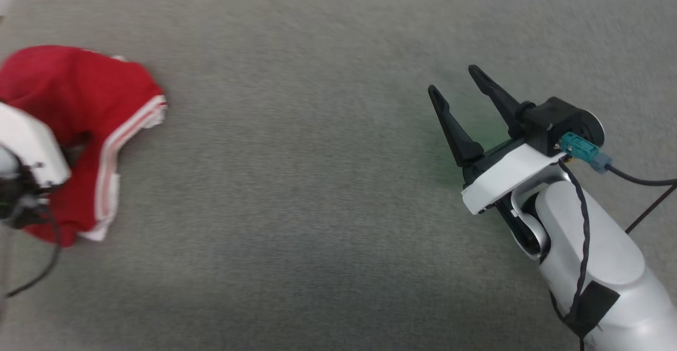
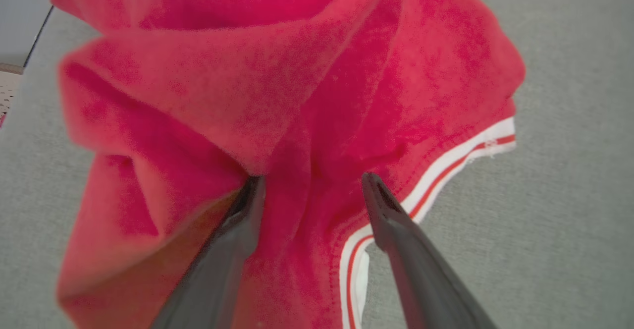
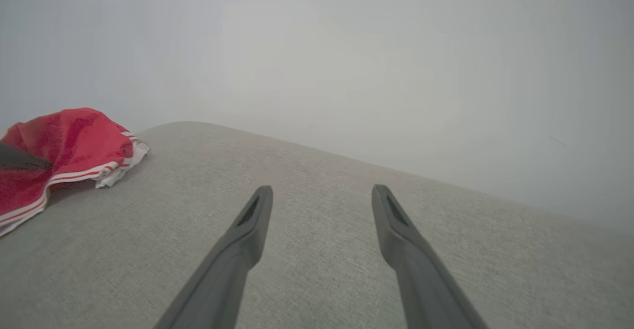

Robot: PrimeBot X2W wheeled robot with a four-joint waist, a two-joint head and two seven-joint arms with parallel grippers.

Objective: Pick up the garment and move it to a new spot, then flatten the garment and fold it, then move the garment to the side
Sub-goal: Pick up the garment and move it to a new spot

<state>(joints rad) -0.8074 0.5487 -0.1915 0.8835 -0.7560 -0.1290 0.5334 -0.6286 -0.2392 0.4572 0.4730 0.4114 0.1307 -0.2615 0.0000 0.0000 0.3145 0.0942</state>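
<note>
At nine o'clock on the grey cloth-topped counter the garment lies crumpled, soft red with a white sleeve edge and thin red-and-white trim. The left pincer stands over it spread wide, its tips among the folds with a ridge of red cloth between them, not pinched. Well apart at three o'clock, the right pincer gapes just as wide, holding nothing above the counter.
</note>
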